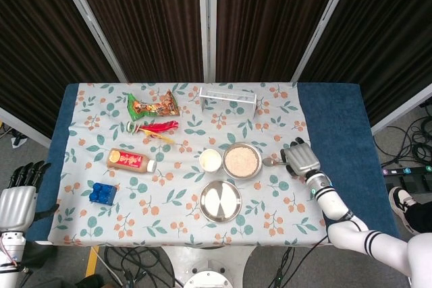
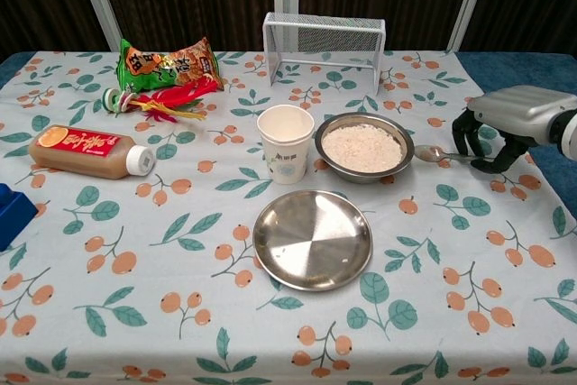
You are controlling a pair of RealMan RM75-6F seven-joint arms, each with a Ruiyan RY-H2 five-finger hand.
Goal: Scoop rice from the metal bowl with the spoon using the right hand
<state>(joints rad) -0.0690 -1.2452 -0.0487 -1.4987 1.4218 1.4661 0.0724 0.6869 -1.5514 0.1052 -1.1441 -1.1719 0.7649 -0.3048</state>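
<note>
At the right edge of the chest view, the right hand (image 2: 508,123) grips the spoon (image 2: 439,154) by its handle — its scoop just right of the rice-filled metal bowl (image 2: 364,147), centre frame.

The left hand (image 1: 19,193) hangs at lower left of the head view, off the table, fingers apart and holding nothing.

A paper cup (image 2: 286,142) stands mid-frame, an empty metal plate (image 2: 312,239) below it. A wire rack (image 2: 325,38) sits at top centre; snack bag (image 2: 169,62), juice bottle (image 2: 84,151) and blue block (image 2: 13,212) lie left.
</note>
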